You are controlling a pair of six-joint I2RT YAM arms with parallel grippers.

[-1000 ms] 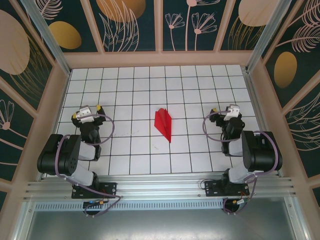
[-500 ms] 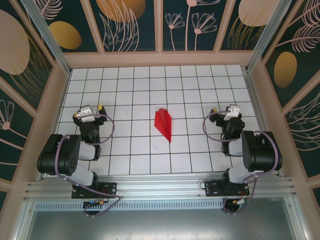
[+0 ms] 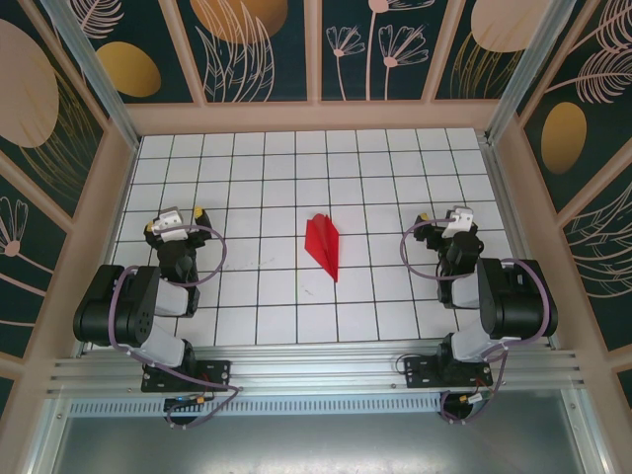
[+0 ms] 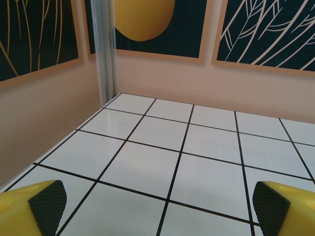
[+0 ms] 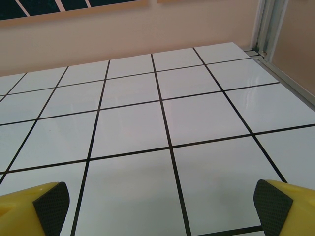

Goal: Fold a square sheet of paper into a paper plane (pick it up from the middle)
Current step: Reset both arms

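A folded red paper plane (image 3: pixel 325 245) lies flat near the middle of the white gridded surface (image 3: pixel 267 168), its narrow tip pointing toward the near edge where the two arms are bolted. The left end effector (image 3: pixel 172 220) sits well to the left of the plane and the right end effector (image 3: pixel 443 219) well to its right, neither touching it. Both are spread wide and hold nothing, their black pads (image 4: pixel 47 204) framing bare white tiles in the wrist views.
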